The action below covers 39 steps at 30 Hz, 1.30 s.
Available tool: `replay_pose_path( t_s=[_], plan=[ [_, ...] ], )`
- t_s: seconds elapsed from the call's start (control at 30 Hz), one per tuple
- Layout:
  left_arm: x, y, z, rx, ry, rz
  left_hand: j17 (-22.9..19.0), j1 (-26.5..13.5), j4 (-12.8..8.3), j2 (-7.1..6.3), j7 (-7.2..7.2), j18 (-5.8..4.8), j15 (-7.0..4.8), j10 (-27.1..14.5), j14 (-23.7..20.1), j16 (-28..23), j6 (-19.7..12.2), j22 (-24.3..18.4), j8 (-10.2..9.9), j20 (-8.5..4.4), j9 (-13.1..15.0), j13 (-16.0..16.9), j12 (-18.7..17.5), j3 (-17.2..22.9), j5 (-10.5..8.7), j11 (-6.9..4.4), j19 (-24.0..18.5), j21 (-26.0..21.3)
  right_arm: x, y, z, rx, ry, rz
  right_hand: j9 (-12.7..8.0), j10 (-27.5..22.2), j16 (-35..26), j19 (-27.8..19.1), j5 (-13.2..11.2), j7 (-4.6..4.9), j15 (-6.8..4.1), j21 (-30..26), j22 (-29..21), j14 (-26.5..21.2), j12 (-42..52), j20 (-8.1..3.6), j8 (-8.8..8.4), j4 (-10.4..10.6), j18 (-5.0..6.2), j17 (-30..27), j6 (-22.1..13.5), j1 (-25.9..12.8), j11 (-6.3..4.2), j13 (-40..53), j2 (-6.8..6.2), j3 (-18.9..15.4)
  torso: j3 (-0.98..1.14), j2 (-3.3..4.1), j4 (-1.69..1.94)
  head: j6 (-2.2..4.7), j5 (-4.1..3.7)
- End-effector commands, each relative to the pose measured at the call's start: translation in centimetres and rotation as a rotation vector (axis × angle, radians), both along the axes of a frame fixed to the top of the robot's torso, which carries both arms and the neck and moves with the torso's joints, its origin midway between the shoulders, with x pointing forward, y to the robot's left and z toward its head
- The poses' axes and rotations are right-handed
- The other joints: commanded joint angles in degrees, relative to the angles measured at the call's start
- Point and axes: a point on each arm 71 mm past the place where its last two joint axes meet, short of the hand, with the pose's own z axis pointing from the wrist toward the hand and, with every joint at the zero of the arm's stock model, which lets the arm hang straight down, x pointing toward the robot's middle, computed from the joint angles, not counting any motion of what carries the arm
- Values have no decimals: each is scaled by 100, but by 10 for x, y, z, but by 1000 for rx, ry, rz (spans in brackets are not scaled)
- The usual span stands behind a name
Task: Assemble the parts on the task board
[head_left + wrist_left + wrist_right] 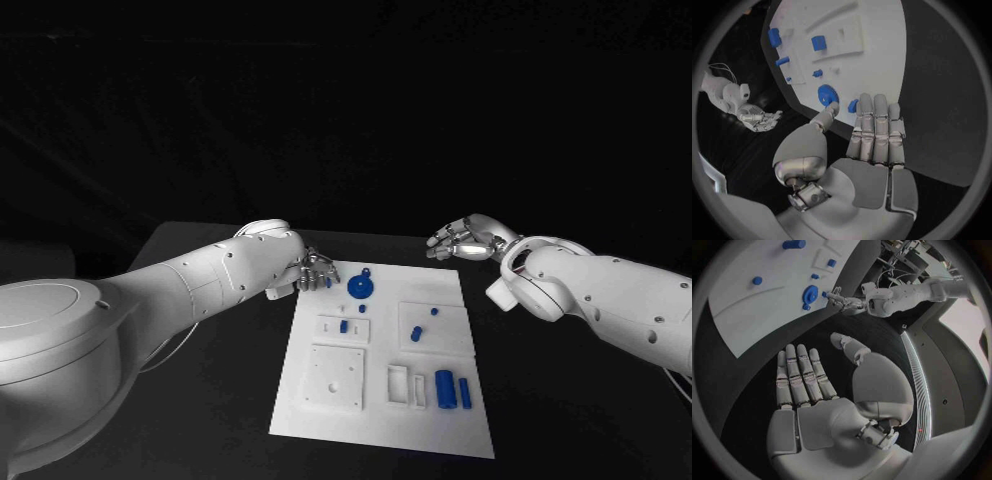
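While left hand [873, 135] stays by small blue part [827, 94] | right hand [811, 385] empty (fingers apart)

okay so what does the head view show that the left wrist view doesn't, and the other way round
Head view alone: the near end of the task board, with two blue cylinders lying flat beside a white slotted block, and both white forearms.

Left wrist view alone: the left robot hand from behind, fingers straight and together, their tips at the board's edge next to a small blue part, holding nothing.

Both: the white board, the round blue disc near the left robot hand, and the right robot hand off the board over the black table, open and holding nothing.
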Motion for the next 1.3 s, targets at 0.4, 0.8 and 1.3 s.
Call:
replay_pose_path(
  t_s=[0.4,0.8,1.3],
  plan=[
    [1,-2,1,-34,1,6,27,-113,32,215,-5,-88,-12,38,25,-7,13,120,13,-140,-74,11,-13,-32,-36,6,32,-34,0,1,1,-1,-11,10,-12,29,38,33,18,113,-2,-45,13,-34,-22,-16,25,-24,-38,-9,-10,53,-5,-2,3,10,1,-11,6,-24,-21],
    [2,0,1,-39,5,13,53,2,-152,485,-3,-88,-8,43,25,-21,17,123,39,-129,-127,25,-28,11,-23,9,27,-32,0,2,1,-1,-11,11,-13,29,40,35,19,114,-1,-49,17,-34,-23,-16,26,-24,-38,-11,-10,54,-5,-3,1,12,-1,-11,1,-29,-20],
    [3,-1,0,-58,12,17,66,19,-252,585,0,-88,-3,47,24,-32,15,122,55,-118,-154,30,-41,-4,-42,12,24,-34,-1,3,1,0,-11,13,-15,30,42,38,20,114,-1,-57,22,-35,-24,-15,27,-24,-39,-15,-10,53,-5,-3,-1,15,0,-6,-5,-32,-32]
  ],
)
